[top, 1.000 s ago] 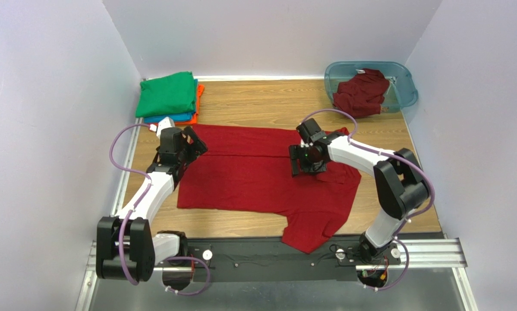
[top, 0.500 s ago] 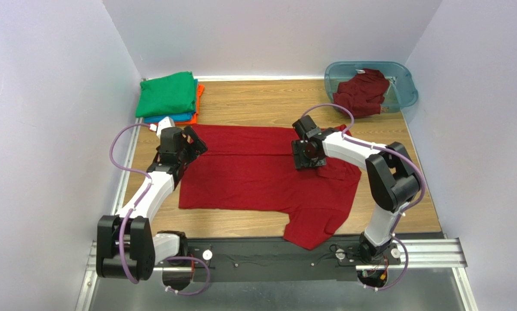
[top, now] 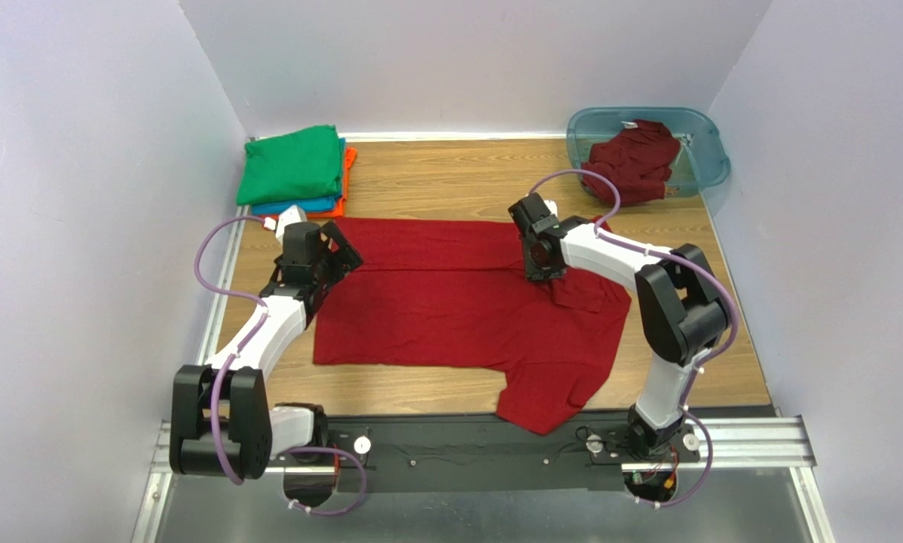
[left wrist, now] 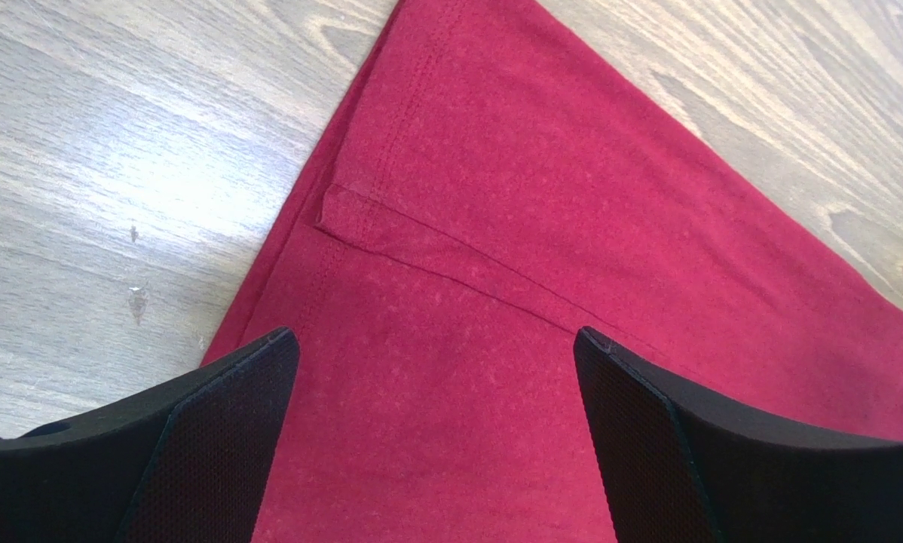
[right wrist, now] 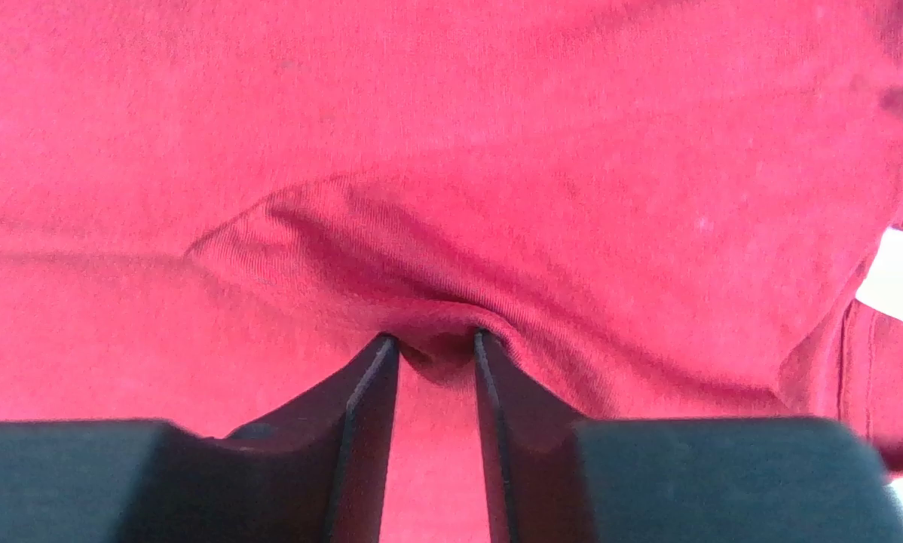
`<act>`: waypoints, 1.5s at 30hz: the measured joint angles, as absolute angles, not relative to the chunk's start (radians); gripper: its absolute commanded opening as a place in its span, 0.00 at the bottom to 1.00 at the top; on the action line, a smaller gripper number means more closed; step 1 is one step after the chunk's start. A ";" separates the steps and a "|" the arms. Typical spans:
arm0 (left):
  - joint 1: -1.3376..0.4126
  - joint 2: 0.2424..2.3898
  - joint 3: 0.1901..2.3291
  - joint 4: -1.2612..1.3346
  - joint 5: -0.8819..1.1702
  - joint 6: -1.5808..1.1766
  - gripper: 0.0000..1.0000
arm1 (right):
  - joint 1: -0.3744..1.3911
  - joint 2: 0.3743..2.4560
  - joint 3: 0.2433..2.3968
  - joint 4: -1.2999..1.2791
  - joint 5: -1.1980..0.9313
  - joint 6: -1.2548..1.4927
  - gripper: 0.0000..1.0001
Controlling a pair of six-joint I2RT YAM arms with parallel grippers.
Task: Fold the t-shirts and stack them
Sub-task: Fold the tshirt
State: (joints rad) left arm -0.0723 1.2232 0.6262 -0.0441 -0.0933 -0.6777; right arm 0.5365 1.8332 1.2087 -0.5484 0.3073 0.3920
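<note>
A dark red t-shirt [top: 445, 311] lies spread flat on the wooden table, one sleeve hanging toward the near edge. My left gripper [top: 337, 251] is open over its left corner; in the left wrist view the gripper [left wrist: 433, 373] hovers wide above the hem [left wrist: 422, 226]. My right gripper [top: 539, 260] is at the shirt's far right part and, in the right wrist view [right wrist: 431, 345], is shut on a puckered pinch of the red cloth [right wrist: 479, 136]. A folded stack at the back left has green [top: 292, 164] on top, over blue [top: 309, 207] and orange [top: 349, 167]. A second dark red shirt [top: 632, 158] lies crumpled in the tub.
The teal plastic tub [top: 707, 153] stands at the back right corner. White walls close in the table on three sides. A white label [right wrist: 895, 275] shows at the shirt's neck. A black rail [top: 479, 447] runs along the near edge.
My right gripper has moved back and slightly right across the shirt and turned, now pinching cloth near the far edge. The left arm has stayed still.
</note>
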 measured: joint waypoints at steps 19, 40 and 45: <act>-0.072 1.225 0.626 -0.043 -0.096 -0.673 0.98 | 0.535 1.790 1.260 -0.685 0.181 0.400 0.01; -0.072 1.216 0.626 -0.046 -0.096 -0.669 0.98 | 0.534 1.795 1.392 -0.876 0.051 0.381 0.52; -0.072 1.216 0.626 -0.046 -0.096 -0.668 0.98 | 0.530 1.752 1.347 -0.876 0.055 0.356 0.62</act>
State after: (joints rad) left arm -0.0723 1.2156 0.6262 -0.0456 -0.0963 -0.6682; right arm 0.5301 1.7515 1.3468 -0.8761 0.0547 0.3557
